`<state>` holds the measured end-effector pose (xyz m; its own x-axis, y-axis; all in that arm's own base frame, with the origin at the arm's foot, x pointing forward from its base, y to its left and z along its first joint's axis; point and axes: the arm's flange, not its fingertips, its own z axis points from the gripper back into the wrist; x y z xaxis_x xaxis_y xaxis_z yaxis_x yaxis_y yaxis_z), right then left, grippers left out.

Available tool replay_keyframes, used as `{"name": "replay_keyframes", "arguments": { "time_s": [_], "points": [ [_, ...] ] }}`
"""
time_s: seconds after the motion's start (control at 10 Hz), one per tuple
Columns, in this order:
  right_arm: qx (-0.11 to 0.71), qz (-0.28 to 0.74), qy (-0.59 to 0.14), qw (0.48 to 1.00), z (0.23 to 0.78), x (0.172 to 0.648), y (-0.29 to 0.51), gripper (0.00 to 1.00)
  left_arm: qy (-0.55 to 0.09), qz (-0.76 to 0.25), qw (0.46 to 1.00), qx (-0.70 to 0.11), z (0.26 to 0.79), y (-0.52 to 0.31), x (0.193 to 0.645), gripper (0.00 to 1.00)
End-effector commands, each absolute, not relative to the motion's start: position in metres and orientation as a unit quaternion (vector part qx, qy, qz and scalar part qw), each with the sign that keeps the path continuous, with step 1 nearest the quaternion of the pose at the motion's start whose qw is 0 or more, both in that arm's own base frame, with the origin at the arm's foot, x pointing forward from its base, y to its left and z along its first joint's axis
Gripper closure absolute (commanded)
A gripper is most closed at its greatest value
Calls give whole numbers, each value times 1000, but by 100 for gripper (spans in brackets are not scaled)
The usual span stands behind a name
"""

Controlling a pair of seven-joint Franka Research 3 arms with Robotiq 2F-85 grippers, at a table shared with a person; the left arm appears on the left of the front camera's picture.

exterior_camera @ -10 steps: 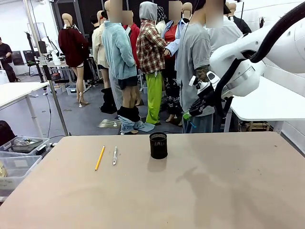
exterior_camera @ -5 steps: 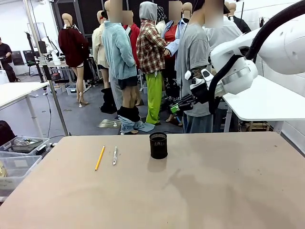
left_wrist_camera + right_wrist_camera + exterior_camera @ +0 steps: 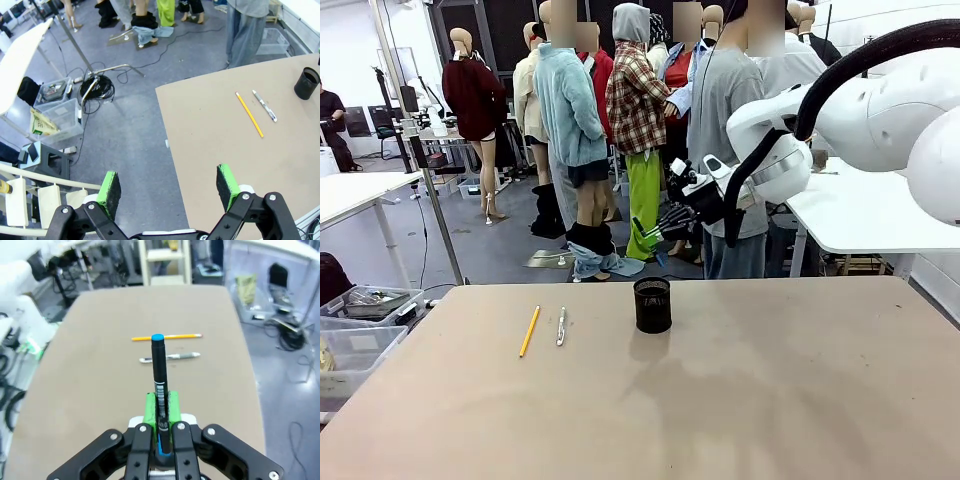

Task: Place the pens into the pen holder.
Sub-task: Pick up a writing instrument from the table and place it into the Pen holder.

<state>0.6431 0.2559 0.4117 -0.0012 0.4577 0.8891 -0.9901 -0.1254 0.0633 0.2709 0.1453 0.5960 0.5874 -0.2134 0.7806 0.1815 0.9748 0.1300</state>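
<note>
Right wrist view showed the right hand point(image 3: 161, 409) pressed shut on a blue-capped black pen point(image 3: 159, 365). It pinched the pen around its middle, so an end stuck out on each side of the fingertips. That was prob. so one end could drop into the cup w/o the fingers meeting the rim.

In the front view that hand point(image 3: 655, 228) hung in the air above the pen holder point(image 3: 652, 305), well clear of its mouth. How far behind the holder it sat I couldn't tell. The holder stood upright on the table point(image 3: 770, 400), mouth up and ready to receive.

To the robot's left of the pen holder lay the yellow pencil point(image 3: 529, 331) and the silver pen point(image 3: 561, 326), flat on the table. They were roughly parallel, near each other but apart, w/ the silver one nearer the holder. Neither was in the cup yet.

Left wrist view showed the left hand point(image 3: 169, 185) spread wide w/ nothing between its pads. It was out over the floor point(image 3: 125, 125) on the pencil side, well apart from the pen holder point(image 3: 306, 83) — likely parked there to keep that side free for the other arm.
</note>
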Motion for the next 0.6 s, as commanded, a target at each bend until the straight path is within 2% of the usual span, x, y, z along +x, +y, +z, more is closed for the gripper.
{"name": "replay_keyframes", "arguments": {
  "time_s": [0.0,0.2,0.5],
  "points": [
    [418,642,-305,566,407,648,258,100,-444,-103,890,18,597,145,273,0],
    [456,637,-272,559,390,658,263,100,-444,-103,890,18,597,145,273,0],
    [460,644,-260,553,370,661,273,100,-444,-103,890,18,597,145,273,0]
  ]
}}
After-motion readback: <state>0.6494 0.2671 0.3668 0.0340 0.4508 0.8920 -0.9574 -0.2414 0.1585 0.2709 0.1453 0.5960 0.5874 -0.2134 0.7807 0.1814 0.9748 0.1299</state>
